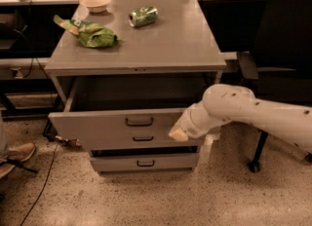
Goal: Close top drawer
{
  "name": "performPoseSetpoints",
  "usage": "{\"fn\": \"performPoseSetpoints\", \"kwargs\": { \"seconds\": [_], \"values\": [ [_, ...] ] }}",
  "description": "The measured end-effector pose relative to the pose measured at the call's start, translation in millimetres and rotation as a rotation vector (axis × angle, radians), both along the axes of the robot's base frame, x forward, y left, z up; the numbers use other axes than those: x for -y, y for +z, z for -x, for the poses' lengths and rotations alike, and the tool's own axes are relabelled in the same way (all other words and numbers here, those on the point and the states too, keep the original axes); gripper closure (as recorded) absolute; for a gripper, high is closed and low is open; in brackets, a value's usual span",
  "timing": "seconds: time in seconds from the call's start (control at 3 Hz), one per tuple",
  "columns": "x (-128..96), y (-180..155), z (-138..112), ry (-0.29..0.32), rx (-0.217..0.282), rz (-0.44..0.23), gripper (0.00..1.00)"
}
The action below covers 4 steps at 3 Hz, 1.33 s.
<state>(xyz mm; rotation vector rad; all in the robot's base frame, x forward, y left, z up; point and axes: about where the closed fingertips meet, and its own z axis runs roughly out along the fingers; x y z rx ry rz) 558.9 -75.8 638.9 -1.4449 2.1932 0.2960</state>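
Speckled floor (pixel 146 200) lies under the grey desk (pixel 165 45); top drawer (pixel 97 122) stands partly open, end effector (pixel 179 133) at its front, grip state indiscernible.

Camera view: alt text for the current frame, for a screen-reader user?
The robot's gripper is at the right end of the front of the top drawer, which stands partly open in a grey metal cabinet. On the cabinet's top lie a green bag, a green can and a small bowl.
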Motion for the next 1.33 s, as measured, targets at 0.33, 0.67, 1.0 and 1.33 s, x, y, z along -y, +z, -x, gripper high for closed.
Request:
{"fn": "performPoseSetpoints", "kwargs": {
  "seconds": [0.33,0.67,1.0,1.33],
  "values": [
    [-21,0,-59,0.036,0.087,-0.057,1.00],
    [-27,2,-86,0.049,0.121,-0.092,1.00],
    [-28,3,-97,0.053,0.138,-0.113,1.00],
    [-25,4,-101,0.049,0.150,-0.126,1.00]
  ]
}}
